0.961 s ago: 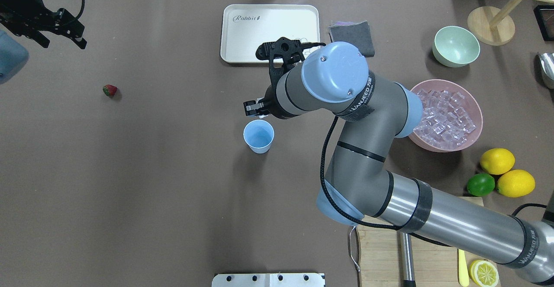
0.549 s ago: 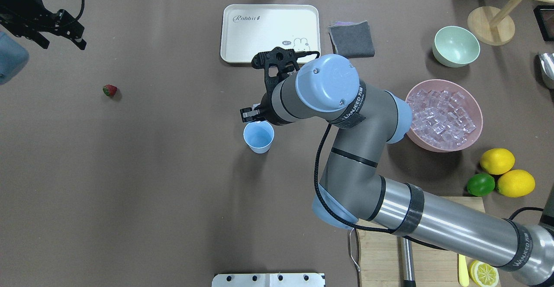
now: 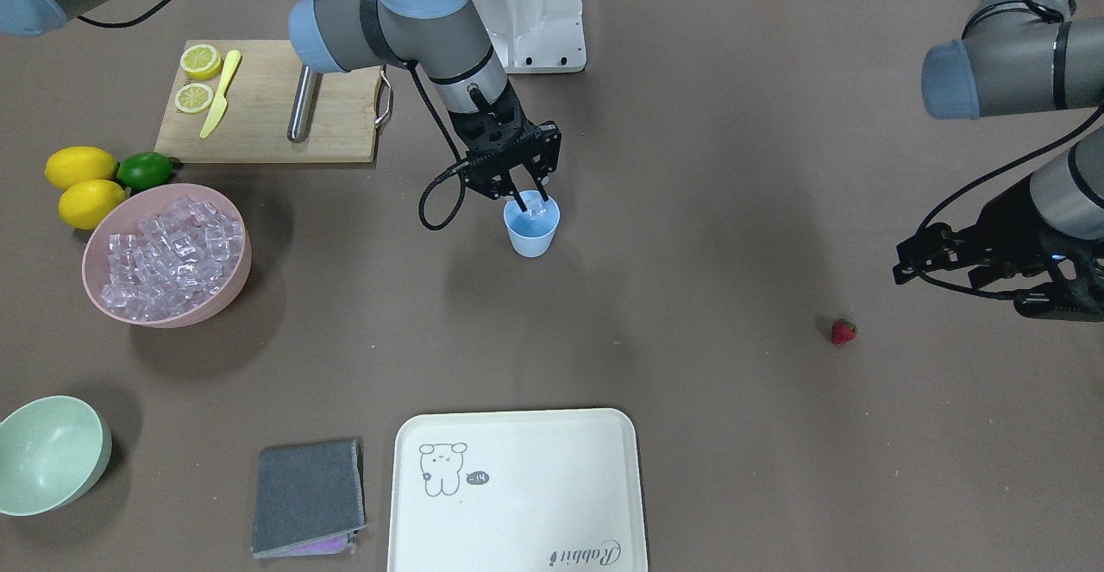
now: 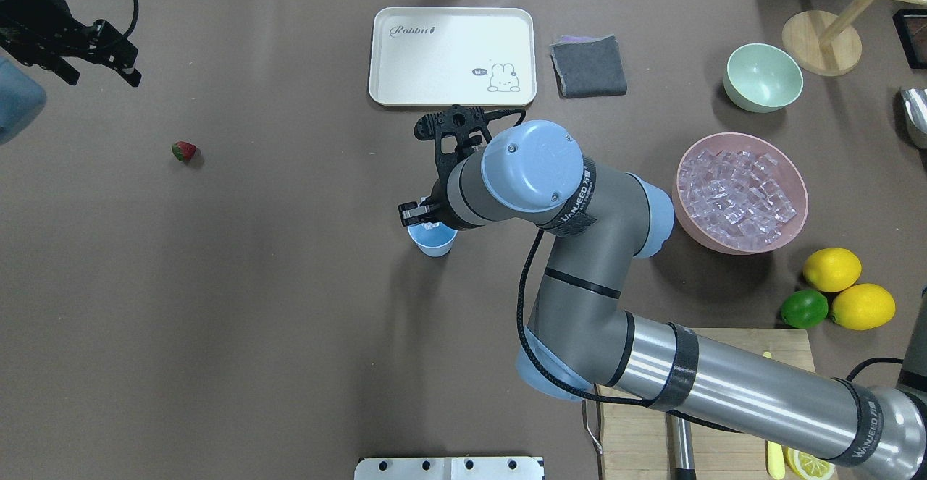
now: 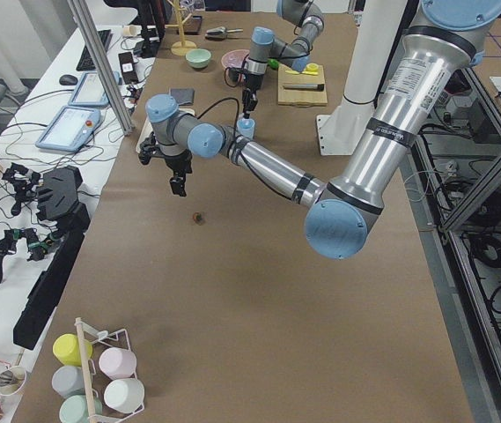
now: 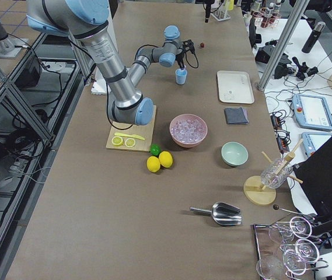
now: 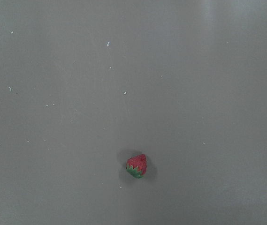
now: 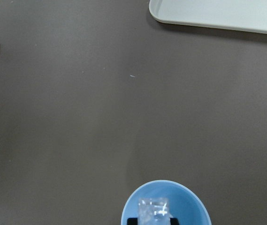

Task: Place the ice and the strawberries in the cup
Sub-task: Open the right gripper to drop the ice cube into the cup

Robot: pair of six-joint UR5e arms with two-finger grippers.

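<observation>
The light-blue cup (image 3: 532, 234) stands mid-table, also visible in the overhead view (image 4: 434, 243). My right gripper (image 3: 528, 199) hangs at its rim, shut on one clear ice cube (image 8: 153, 209) that sits over the cup's mouth (image 8: 189, 206). More ice (image 4: 742, 192) fills the pink bowl (image 3: 207, 309). A small red strawberry (image 4: 184, 150) lies alone on the table, directly below my left wrist camera (image 7: 137, 166). My left gripper (image 3: 966, 287) hovers above and beside it, open and holding nothing.
A cream tray (image 4: 405, 67) and a grey cloth (image 4: 588, 66) lie beyond the cup. A pale green bowl (image 4: 763, 77), two lemons and a lime (image 4: 804, 308), and a cutting board (image 3: 259, 115) with knife and lemon halves sit on the right arm's side.
My right arm has carried the ice cube toward the robot's side, from beyond the cup to directly over its mouth. The left gripper has shifted slightly.
</observation>
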